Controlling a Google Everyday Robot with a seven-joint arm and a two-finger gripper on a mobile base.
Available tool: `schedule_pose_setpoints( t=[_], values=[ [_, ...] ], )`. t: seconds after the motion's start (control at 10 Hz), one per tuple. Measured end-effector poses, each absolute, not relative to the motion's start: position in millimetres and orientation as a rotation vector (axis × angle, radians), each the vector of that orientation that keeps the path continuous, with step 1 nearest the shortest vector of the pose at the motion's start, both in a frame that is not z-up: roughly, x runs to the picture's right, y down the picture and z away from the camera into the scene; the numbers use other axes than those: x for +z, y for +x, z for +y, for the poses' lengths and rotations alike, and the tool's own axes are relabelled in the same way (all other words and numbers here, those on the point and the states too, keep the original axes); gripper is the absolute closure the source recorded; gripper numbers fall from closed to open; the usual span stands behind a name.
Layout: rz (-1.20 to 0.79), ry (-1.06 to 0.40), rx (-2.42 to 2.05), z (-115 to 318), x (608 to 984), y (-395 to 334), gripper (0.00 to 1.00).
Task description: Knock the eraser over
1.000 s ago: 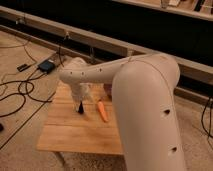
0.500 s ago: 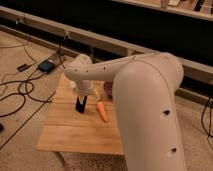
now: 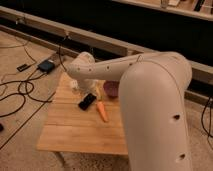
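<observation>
Half a second ago the eraser [image 3: 87, 101] stood on end beneath the arm; now it lies flat on the worktop [image 3: 75, 132], a small black rectangular slab set at a slant, just left of the orange carrot [image 3: 102, 111]. The end effector [image 3: 78, 85] has drawn back toward the far left corner of the pale, wood-grained worktop, apart from the eraser; whether it is open or closed I cannot tell. The smooth white rounded arm [image 3: 150, 100] fills the right side, with a purple bowl [image 3: 111, 90] partly hidden behind it.
</observation>
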State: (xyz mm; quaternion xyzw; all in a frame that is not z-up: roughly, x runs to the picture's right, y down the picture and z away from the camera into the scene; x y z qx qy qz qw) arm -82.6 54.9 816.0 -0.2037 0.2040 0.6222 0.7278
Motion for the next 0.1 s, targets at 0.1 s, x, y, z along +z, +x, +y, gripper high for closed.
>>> schedule_pose_setpoints(
  t=[0.1],
  values=[
    [0.449,-0.45,1.371,54.8,815.8,-82.6,0.35]
  ],
)
